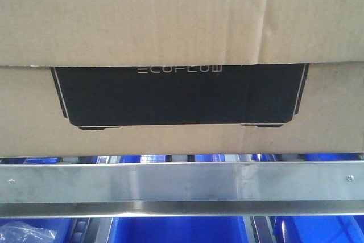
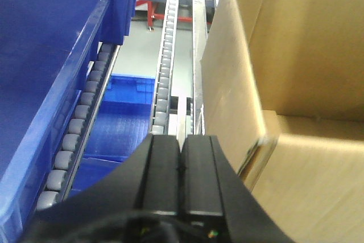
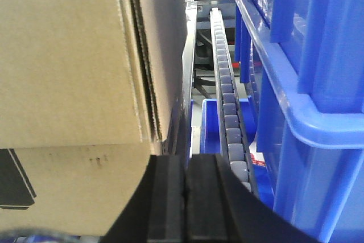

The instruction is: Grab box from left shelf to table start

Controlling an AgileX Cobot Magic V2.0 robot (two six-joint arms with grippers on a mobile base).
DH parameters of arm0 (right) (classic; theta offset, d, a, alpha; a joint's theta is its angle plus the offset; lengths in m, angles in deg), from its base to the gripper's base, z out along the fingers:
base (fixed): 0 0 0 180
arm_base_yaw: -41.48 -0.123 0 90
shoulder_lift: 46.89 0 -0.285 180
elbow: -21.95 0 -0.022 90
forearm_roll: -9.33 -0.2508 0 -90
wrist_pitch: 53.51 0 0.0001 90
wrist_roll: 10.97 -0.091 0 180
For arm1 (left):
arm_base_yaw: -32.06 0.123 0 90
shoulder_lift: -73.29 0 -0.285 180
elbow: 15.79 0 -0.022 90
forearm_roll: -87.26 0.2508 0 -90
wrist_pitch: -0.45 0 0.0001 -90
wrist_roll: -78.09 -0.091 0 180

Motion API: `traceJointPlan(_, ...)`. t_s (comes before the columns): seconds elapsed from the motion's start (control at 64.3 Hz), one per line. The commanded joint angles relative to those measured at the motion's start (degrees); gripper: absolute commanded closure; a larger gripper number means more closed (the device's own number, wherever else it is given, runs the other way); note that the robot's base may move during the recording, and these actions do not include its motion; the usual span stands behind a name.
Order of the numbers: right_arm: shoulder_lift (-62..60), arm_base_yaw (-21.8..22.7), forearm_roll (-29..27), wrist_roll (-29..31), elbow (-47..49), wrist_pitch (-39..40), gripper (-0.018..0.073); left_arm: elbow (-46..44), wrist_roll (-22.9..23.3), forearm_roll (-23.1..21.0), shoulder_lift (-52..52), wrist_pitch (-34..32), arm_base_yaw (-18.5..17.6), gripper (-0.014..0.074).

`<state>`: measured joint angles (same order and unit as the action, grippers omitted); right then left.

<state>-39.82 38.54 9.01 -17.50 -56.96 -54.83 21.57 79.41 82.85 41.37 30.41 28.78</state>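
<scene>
Steel shelf (image 1: 182,181) carries the box (image 1: 170,21) broadside between the arms: left gripper (image 2: 181,143) and right gripper (image 3: 185,162) flank it, each closed and empty.

box (image 1: 182,27): on steel shelf (image 1: 182,181)
bins (image 1: 176,230): below box, also either side
left claw (image 2: 181,157): left of box
right claw (image 3: 185,180): right of box

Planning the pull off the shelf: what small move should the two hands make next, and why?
Probably press both inward against the ECOFLOW box. The shut left hand and shut right hand flank its side walls, each between the box and a blue bin, so a squeeze could grip it.
</scene>
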Motion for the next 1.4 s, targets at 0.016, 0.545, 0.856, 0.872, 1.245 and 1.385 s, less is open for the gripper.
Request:
traceJointPlan(0.016,-0.61,0.23,0.32,0.22,1.0,5.21,0.0511,-6.86,0.16,-0.93,-4.01,-1.0,-0.33,0.0689)
traceJointPlan(0.545,-0.61,0.23,0.32,0.22,1.0,5.21,0.0511,-21.47,0.27,-2.2,-22.31,3.03,-8.14,0.0645)
traceJointPlan(0.856,-0.61,0.23,0.32,0.22,1.0,5.21,0.0511,-26.16,0.51,-0.33,-30.6,4.06,-9.85,0.0272)
traceJointPlan(0.872,-0.61,0.23,0.32,0.22,1.0,5.21,0.0511,-26.33,0.51,-0.33,-31.07,4.06,-9.85,0.0273)
traceJointPlan(1.245,-0.61,0.23,0.32,0.22,1.0,5.21,0.0511,-34.23,6.65,3.31,-40.61,7.99,-9.85,0.0273)
traceJointPlan(1.385,-0.61,0.23,0.32,0.22,1.0,5.21,0.0511,-36.14,7.37,3.58,-43.78,9.48,-10.0,0.0273)
